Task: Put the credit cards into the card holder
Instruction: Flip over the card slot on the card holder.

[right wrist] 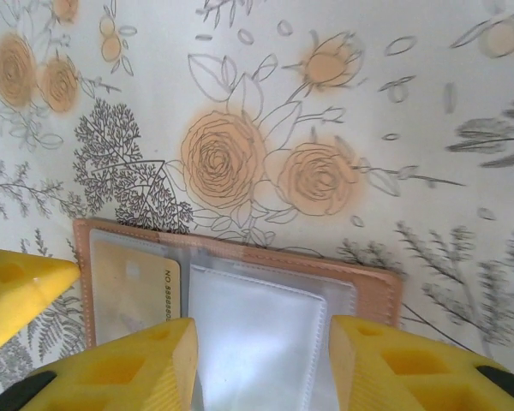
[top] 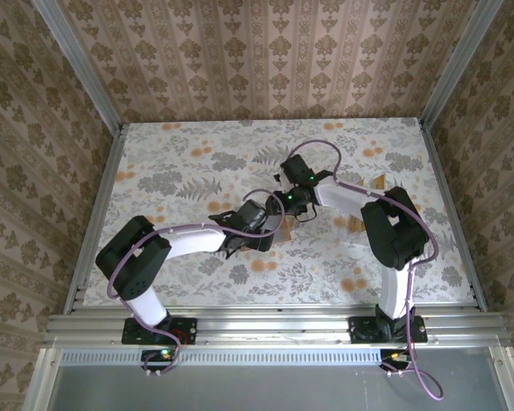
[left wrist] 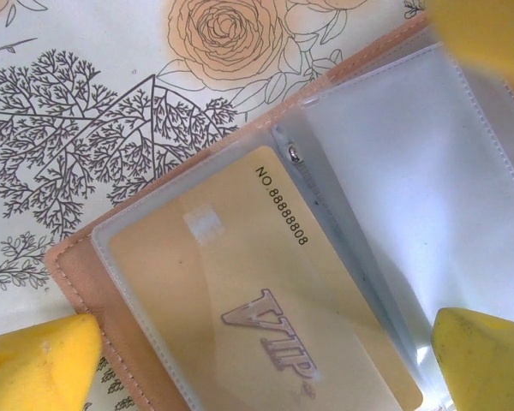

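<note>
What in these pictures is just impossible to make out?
Top view: the card holder lies mostly under the left gripper and right gripper; loose cards are too small to count.
Left wrist: the sleeved card is cut off by the bottom edge; glare whitens the next sleeve.
Right wrist: yellow fingers cover the holder's near edge; the card's number is too small.

one card holder [right wrist: 240, 254], open beneath both grippers. one card [left wrist: 240, 282] inside it, in the clear sleeve between the left gripper's [left wrist: 261, 336] fingers. two sleeves counted: that one and a pale sleeve [right wrist: 248, 312] between the right gripper's [right wrist: 261, 336] fingers. from above, two more: a tan card [top: 377, 181] and another card [top: 357, 224], off to the right gripper's right, both partly hidden by the right arm.
</note>
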